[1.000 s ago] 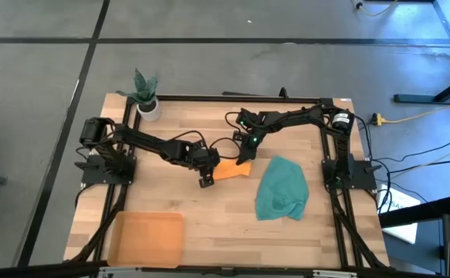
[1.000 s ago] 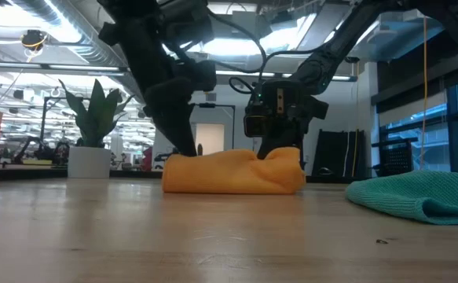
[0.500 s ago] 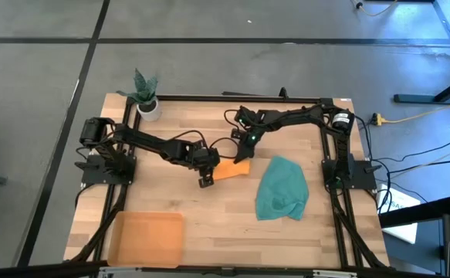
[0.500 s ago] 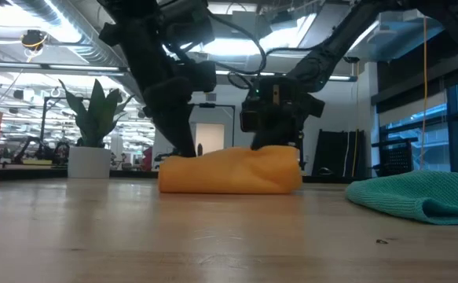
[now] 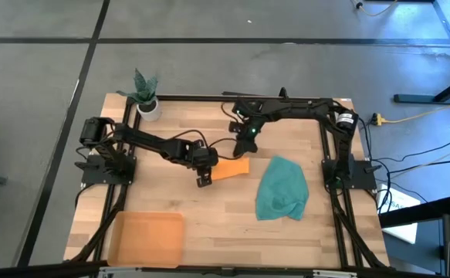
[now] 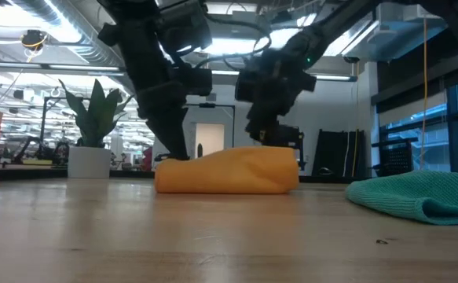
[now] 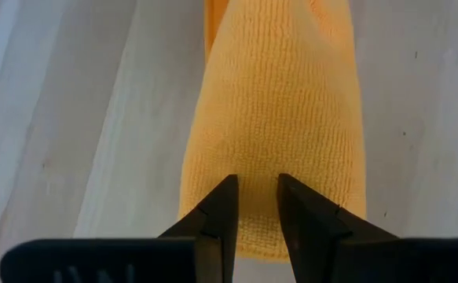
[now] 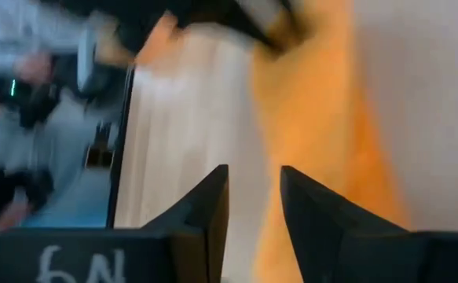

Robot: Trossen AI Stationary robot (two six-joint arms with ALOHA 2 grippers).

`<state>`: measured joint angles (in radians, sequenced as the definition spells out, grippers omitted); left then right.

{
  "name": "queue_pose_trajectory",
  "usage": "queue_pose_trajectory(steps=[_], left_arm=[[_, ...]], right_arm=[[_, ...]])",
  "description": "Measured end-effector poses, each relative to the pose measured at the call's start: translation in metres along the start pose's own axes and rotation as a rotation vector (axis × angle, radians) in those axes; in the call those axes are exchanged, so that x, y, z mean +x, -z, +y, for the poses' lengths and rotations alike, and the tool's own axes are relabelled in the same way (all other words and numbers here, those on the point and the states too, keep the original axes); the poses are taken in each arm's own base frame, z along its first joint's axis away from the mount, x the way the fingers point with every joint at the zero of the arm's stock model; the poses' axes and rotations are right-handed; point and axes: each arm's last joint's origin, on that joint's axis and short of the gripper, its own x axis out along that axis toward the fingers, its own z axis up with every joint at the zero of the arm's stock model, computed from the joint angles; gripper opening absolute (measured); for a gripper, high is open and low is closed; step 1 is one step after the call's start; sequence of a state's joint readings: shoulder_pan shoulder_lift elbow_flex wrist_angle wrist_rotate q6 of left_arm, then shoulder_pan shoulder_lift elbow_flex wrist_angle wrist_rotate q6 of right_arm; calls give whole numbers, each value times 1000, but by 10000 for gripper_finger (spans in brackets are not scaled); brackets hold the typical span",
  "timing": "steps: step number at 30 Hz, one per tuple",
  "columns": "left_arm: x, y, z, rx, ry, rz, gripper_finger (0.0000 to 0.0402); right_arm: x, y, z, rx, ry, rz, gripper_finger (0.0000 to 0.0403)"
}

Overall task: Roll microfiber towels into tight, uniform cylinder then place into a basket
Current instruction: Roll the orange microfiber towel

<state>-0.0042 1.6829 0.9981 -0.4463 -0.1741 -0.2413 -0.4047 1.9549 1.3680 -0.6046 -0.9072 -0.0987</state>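
Observation:
The orange towel [image 5: 232, 168], rolled into a short cylinder, lies on its side mid-table, its length running left to right. My left gripper [image 5: 210, 169] slants down onto its left end, shut on the cloth [image 7: 283, 102]. My right gripper [image 5: 249, 144] hangs open above and just beyond the roll's right end [image 6: 287, 161], touching nothing. The teal towel [image 5: 281, 188] lies crumpled on the table right of the roll. The basket [image 5: 146, 238] sits at the near left corner. My left gripper has the roll's left end [image 7: 256, 216] between its two fingertips, which stand close together with a narrow ridge of orange cloth in the gap. The fingers [image 6: 175, 149] come from above, slanting down from the table's left. The roll lies on the table.
A white pot with a green plant [image 5: 147, 104] stands at the far left corner. A black frame [image 5: 209, 98] borders the table. Bare wood lies between the basket and the teal towel along the near edge.
My right gripper has come off the roll's right end, where it was pressed into the cloth, and has risen toward the far edge while rolling its wrist. The dent at that end has smoothed out. The roll has shifted slightly toward the table's left.

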Motion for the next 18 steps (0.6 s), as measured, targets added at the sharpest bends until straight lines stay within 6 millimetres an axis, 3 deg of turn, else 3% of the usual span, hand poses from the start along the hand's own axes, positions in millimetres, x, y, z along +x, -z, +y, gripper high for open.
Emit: queue_pose_trajectory(steps=[9,18], left_arm=[[1,-1,7,-29,-12,8,81],[1,0,6,-25,-10,11,81]], right_arm=[[32,8,32,-211,-67,121,117],[38,7,24,-292,185,161,117]])
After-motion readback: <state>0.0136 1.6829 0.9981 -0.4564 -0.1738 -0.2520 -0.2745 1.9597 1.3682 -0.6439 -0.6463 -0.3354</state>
